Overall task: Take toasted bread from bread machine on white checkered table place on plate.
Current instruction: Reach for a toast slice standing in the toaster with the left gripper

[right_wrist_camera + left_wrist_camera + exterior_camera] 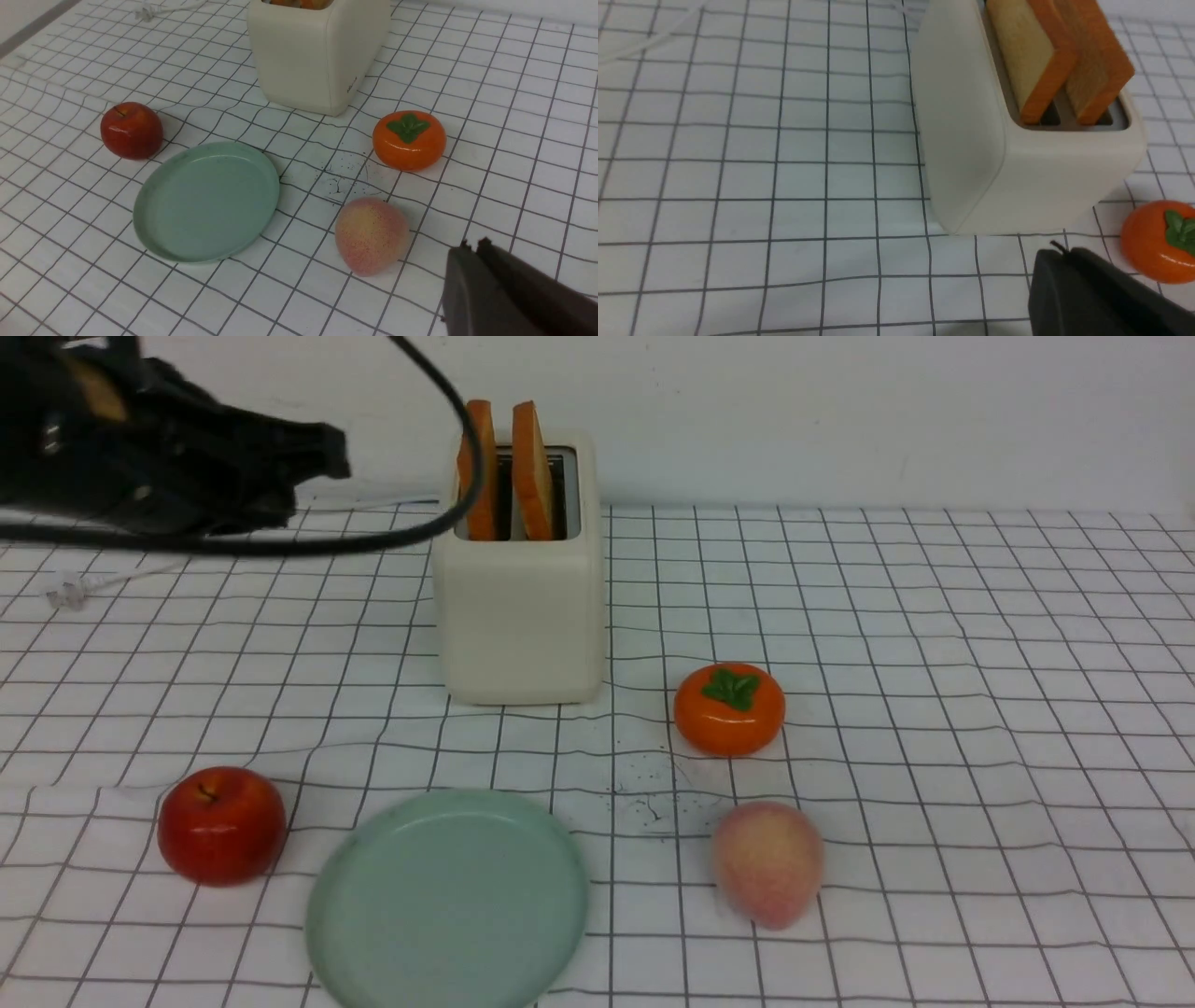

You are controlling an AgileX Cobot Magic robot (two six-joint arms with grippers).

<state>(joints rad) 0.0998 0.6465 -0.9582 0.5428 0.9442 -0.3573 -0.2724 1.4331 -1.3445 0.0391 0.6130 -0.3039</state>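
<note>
So far nothing is done: both slices of toast stand upright in the toaster on the table, and the plate in front is bare. The left tool hangs clenched and empty off to the toaster's left; the right tool is clenched too, holding nothing

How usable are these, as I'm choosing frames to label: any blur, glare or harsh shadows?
Front view: even, soft light; the left gripper is dark and blurred up close; mild sheen on the apple. Left wrist view: toaster and toast are fairly sharp. Right wrist view: faint shadow beside the peach; the right gripper is out of focus.
</note>
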